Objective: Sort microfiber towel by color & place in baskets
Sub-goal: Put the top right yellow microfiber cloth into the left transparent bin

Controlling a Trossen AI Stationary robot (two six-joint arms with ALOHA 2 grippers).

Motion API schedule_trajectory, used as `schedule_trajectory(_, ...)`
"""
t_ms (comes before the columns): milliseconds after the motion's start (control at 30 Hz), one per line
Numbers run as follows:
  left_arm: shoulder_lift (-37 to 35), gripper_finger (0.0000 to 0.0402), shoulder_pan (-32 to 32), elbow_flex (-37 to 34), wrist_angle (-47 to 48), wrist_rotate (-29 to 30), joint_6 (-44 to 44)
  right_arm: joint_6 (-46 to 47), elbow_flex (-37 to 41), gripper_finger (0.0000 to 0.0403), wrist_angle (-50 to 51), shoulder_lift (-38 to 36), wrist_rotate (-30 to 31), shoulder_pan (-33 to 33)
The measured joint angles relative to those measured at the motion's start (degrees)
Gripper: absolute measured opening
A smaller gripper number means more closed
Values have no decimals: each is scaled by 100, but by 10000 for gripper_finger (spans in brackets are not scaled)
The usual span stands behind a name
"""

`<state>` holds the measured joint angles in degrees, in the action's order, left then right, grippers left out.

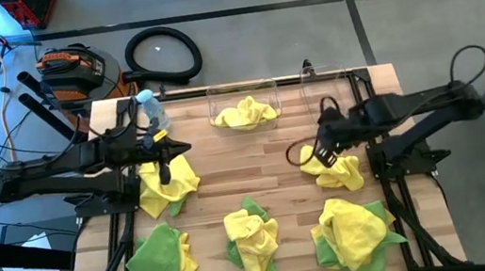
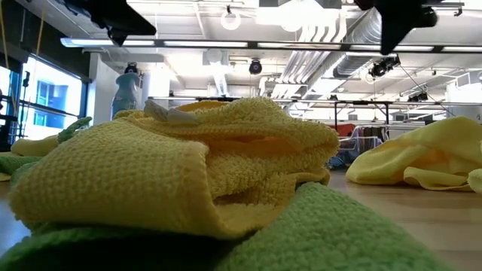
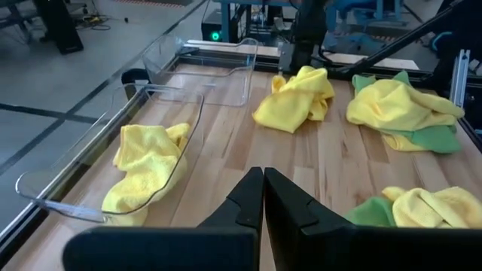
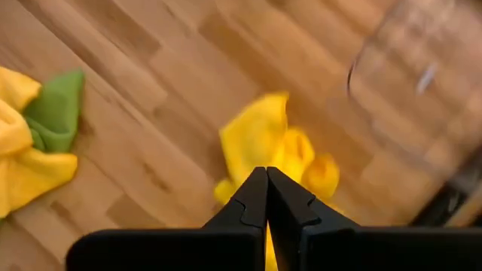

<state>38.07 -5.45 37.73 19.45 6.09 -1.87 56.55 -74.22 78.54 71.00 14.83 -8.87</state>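
Note:
Two clear baskets stand at the table's far edge. The wider basket [image 1: 243, 107] [image 3: 113, 162] holds one yellow towel [image 1: 245, 114] [image 3: 147, 165]; the narrower basket [image 1: 326, 86] [image 3: 207, 68] has nothing in it. My left gripper [image 1: 183, 148] [image 3: 263, 188] is shut on nothing and points toward the table's right, above a yellow towel [image 1: 167, 186]. My right gripper [image 1: 321, 153] [image 4: 267, 184] is shut too, pointing down above another yellow towel [image 1: 335, 174] [image 4: 275, 147] [image 3: 297, 98] lying crumpled on the wood.
Three mixed piles lie along the near edge: green with yellow [image 1: 160, 256], yellow on green [image 1: 252, 239] [image 2: 188, 165], and yellow on green [image 1: 352, 234] [image 3: 403, 113]. A clear bottle with a blue cap [image 1: 151, 110] [image 2: 126, 90] stands at the far left corner. Bare wood lies in the middle.

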Motion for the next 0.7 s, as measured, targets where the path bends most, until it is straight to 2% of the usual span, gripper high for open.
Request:
schedule_trajectory(233,-47,0,-4,-132,-15,-84,-90,1967,258,0,150,305,-151,-793)
schedule_trajectory(500,-45,0,-2,-134,-14,-103,-96,3143,693,5,133,404,-246,-1313)
schedule_trajectory(600,-45,0,-2,-134,-14,-103,-157,3377,934,32,75,404,-430,-1369)
schedule_trajectory(700,-44,0,-2,-134,-15,-103,-277,3583,1194,77,45,404,-448,-1378)
